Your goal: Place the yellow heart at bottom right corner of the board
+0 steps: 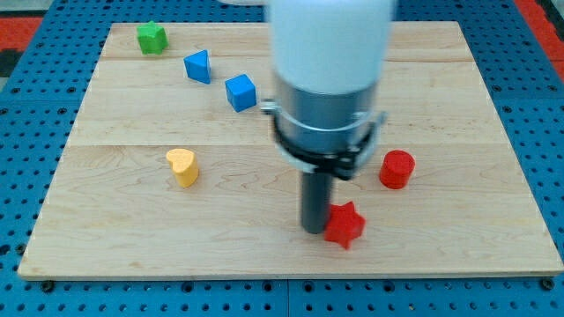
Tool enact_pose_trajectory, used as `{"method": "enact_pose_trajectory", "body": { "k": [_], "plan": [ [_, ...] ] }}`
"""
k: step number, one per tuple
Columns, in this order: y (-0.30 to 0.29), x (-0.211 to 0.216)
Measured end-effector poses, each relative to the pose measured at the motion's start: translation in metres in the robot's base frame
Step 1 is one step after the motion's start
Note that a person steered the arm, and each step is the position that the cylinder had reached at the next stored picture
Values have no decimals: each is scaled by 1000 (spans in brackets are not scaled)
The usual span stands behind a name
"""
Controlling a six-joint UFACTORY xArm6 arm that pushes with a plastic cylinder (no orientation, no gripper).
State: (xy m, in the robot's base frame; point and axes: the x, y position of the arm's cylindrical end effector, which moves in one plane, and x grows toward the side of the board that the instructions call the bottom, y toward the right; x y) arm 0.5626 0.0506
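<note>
Our tip (315,229), a bare rod with no jaws, rests touching the red star (345,224), well apart from the yellow heart (182,166) at the view's left. We should circle to the heart's upper-left side, then push it past the star toward the board (458,255)'s bottom right corner.

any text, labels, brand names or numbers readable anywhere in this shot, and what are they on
None: no word, label, brand, number or sign can be read.
The wooden board, the arm's white and grey housing and the blue pegboard show no print.
The blocks, such as the yellow heart and red star, are plain.
</note>
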Motion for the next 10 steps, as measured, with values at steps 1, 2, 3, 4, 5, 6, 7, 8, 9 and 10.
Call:
{"method": "enact_pose_trajectory", "body": {
  "k": [1,2,3,4,5,6,7,8,9,10],
  "plan": [
    [26,13],
    [33,34],
    [66,5],
    [93,-3],
    [97,7],
    [113,16],
    [36,34],
    [-115,52],
    [-254,15],
    [-267,-62]
  ]
}}
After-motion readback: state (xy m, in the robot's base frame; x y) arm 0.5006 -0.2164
